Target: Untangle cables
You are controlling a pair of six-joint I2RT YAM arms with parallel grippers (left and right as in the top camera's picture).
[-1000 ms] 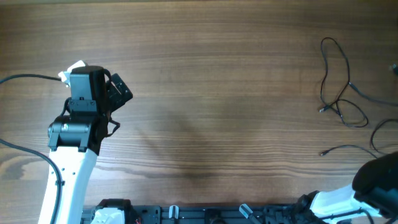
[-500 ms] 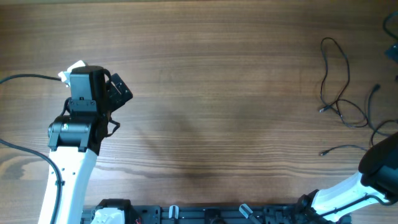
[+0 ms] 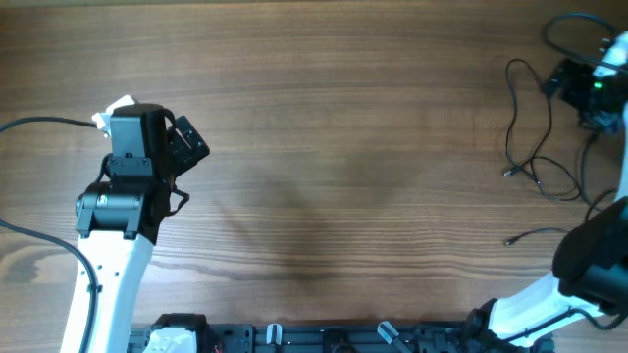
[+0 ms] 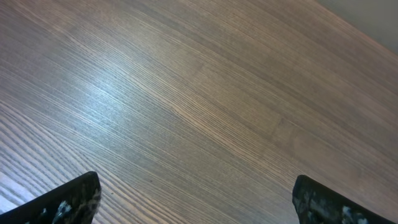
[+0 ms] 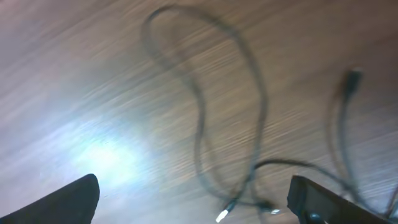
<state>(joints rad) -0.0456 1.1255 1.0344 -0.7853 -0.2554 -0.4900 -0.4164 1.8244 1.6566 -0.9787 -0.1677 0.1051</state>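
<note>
Left gripper [image 3: 120, 104] sits at the left side of the table [image 3: 343, 147], its jaws spread wide with nothing between them. In the left wrist view the left gripper [image 4: 199, 208] shows two dark fingertips [image 4: 68, 199] in the bottom corners, with only bare wood grain under them. The left arm [image 3: 103, 265] runs up from the near edge, white lower link and black wrist, and black cables run close to it. The middle of the table is plain wood. The loose cables [image 3: 509, 127] lie at the right side, well apart from the left gripper: one thin black strand makes a tall narrow loop, crosses other strands lower down, and ends in a small plug [image 3: 509, 173]. Another loose strand [image 3: 538, 232] lies nearer the front edge. Right gripper [image 3: 587, 83] hangs at the far right edge, just beside the top of the loop, with a green light on its unit. The right wrist view is blurred, but the right gripper [image 5: 196, 202] is released, jaws wide, gripping nothing, and the cables [image 5: 200, 124] lie on the wood below it, not touching the fingers.
</note>
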